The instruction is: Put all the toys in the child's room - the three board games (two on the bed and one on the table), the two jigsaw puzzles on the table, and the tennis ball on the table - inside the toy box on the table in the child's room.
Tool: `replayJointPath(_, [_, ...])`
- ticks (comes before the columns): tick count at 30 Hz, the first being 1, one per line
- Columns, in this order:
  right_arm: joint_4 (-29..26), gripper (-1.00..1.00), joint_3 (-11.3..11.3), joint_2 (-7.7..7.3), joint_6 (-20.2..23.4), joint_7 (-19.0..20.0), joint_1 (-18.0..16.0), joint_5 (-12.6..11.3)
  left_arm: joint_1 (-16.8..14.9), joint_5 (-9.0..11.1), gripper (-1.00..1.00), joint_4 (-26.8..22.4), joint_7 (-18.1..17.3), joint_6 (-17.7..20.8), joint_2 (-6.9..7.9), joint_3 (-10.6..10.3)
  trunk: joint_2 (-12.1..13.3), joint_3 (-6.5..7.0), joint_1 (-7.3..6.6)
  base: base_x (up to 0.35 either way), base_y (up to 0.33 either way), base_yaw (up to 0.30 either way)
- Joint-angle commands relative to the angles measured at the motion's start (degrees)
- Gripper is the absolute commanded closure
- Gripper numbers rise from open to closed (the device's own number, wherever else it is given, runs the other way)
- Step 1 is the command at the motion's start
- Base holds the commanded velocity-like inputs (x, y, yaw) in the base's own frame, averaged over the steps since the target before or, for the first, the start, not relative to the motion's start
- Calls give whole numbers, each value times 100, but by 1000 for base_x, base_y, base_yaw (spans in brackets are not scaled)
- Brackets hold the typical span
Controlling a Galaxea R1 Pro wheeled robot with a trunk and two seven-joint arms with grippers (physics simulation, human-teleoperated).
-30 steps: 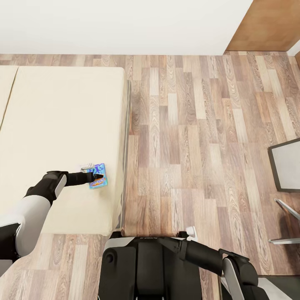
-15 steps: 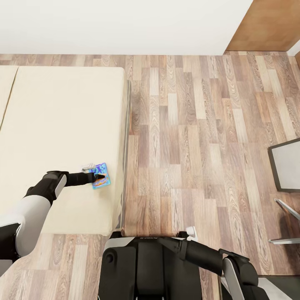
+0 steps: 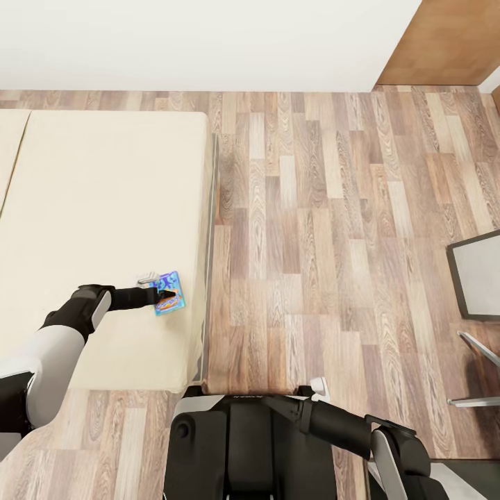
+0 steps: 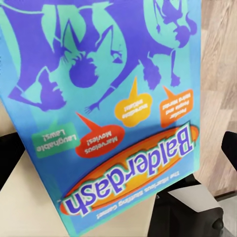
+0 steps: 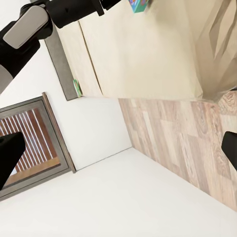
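I see a wood-plank floor (image 3: pixel 326 229) under a white wall (image 3: pixel 194 42), with the cream bed (image 3: pixel 97 229) along its left. Near the bed's right edge lies the blue Balderdash board game (image 3: pixel 169 292). My left gripper (image 3: pixel 158 294) has its jaws open over that box. The right gripper's (image 3: pixel 319 386) jaws stand open.

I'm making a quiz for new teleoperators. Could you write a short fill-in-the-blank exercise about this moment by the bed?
1. The game box at the left pincer is titled ____.
2. That box lies on the cream ____, near its right edge.
3. The floor beside the bed is made of ____ planks.
4. The arm reaching onto the bed is the robot's ____ arm.

Missing words: Balderdash; bed; wood; left
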Motion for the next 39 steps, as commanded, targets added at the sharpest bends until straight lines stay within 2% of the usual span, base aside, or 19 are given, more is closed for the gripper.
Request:
replayJointPath(1, [-2,-100,-11,5,26,22,-2,5,-2,-56,-100,-6,-47,35,-5,50,-9,-6,3,0,0,0])
replayJointPath(24, [-8,-100,-19,1,19,35,-2,-13,-1,-41,-100,-6,-62,191,-13,56,-9,-6,3,0,0,0])
replayJointPath(26, [25,-100,-33,66,-8,1,-12,14,-67,-85,-100,60,3,256,-79,-10,-9,-6,3,0,0,0])
replayJointPath(31, [30,-100,-47,56,-16,-11,-11,14,-228,-90,-100,166,142,420,-242,-137,-9,-6,3,0,0,0])
replayJointPath(35, [40,-100,-147,-23,-31,-63,-11,-2,-357,-108,-100,294,138,550,-227,-142,-9,-6,3,0,0,0])
replayJointPath(39, [42,-100,-164,-38,-33,-71,-11,1,-347,-109,-100,423,134,678,-226,-146,-9,-6,3,0,0,0])
